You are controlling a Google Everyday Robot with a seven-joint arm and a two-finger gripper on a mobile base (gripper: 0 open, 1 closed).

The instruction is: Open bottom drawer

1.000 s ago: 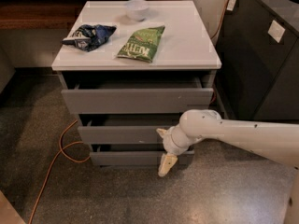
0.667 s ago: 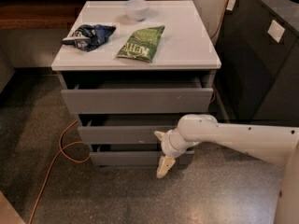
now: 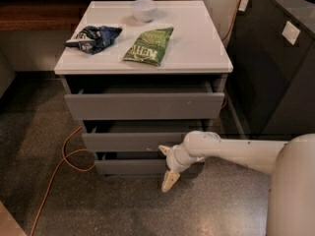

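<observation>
Bottom drawer [image 3: 129,166] is the lowest of three grey fronts in the white-topped cabinet [image 3: 197,48], just above floor, w/ a dark gap along its top edge. Gripper [image 3: 170,175] hangs at the drawer's right end, close against the front; contact unclear, and it's open. Front looks rigid, smooth, no handle. Prob. light on runners, so best hold is the top lip, pulling straight out.

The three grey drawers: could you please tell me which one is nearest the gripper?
The bottom drawer, the lowest and narrowest front. The gripper hangs just before its right end, below the middle drawer and well below the top drawer.
</observation>
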